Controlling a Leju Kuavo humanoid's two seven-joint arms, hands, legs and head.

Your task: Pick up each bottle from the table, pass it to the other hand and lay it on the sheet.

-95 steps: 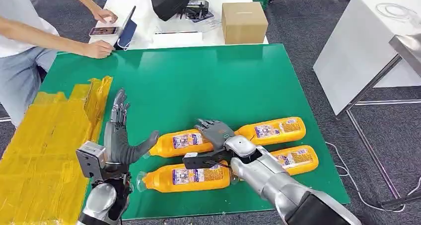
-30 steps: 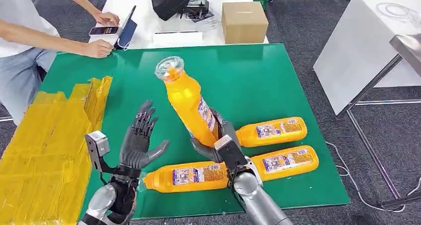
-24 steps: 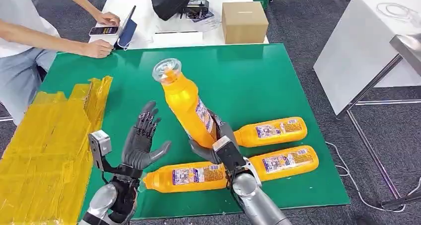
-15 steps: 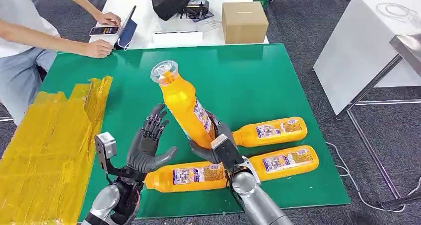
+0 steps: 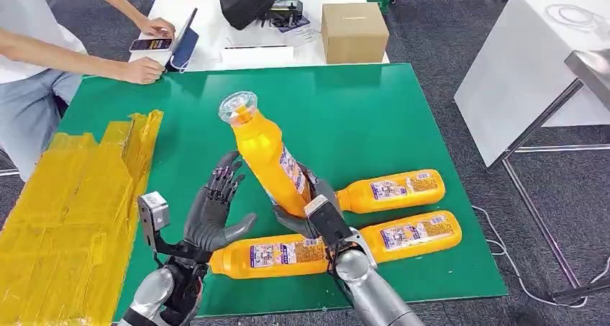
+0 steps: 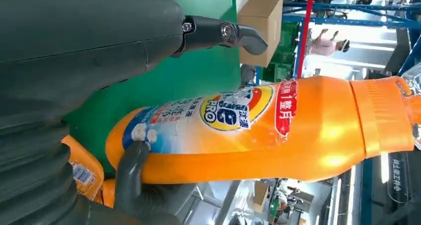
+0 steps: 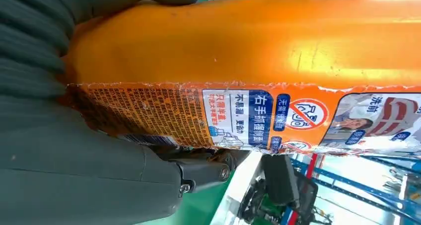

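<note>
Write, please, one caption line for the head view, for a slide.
Right hand holds a tilted orange plastic bottle above the green table, beside the open left hand.

Probably a lab: green test table [image 5: 374, 117], blue racking [image 6: 347, 16], grey carpet [image 5: 446, 31].

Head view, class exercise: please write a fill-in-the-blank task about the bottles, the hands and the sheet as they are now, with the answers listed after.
1. The raised bottle is held by the robot's ____ hand.
2. The left hand, fingers spread, holds ____.
3. The number of orange bottles lying on the green table is ____.
4. The sheet on the green table is ____ in colour.

Answers: right; nothing; three; yellow
</note>
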